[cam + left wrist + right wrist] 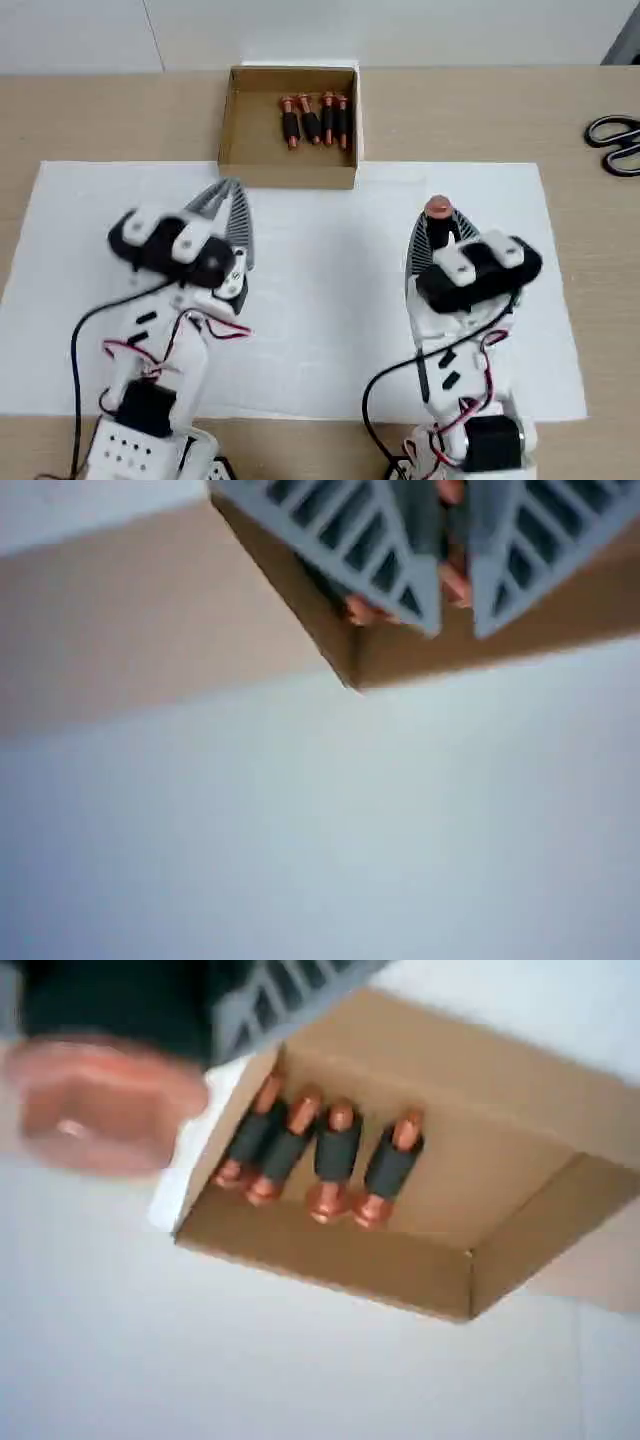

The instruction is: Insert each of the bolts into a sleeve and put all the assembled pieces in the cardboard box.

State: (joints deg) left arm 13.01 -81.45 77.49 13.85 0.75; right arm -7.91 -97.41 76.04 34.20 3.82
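Inside the cardboard box (250, 125) toward the worktop's (100, 110) far side lie four assembled pieces (316, 120) side by side. The right gripper (438, 228) clenches a fifth sleeved bolt (438, 209) over the white paper (330, 300); the left gripper (232, 205), nearly closed and empty, hovers just before the box.

Showing the held bolt (95, 1100) blurred and cropped in the right wrist view; cutting off the scissors (617, 143) at the high view's edge; hiding most assembled pieces (362, 610) behind the left tool (456, 620)
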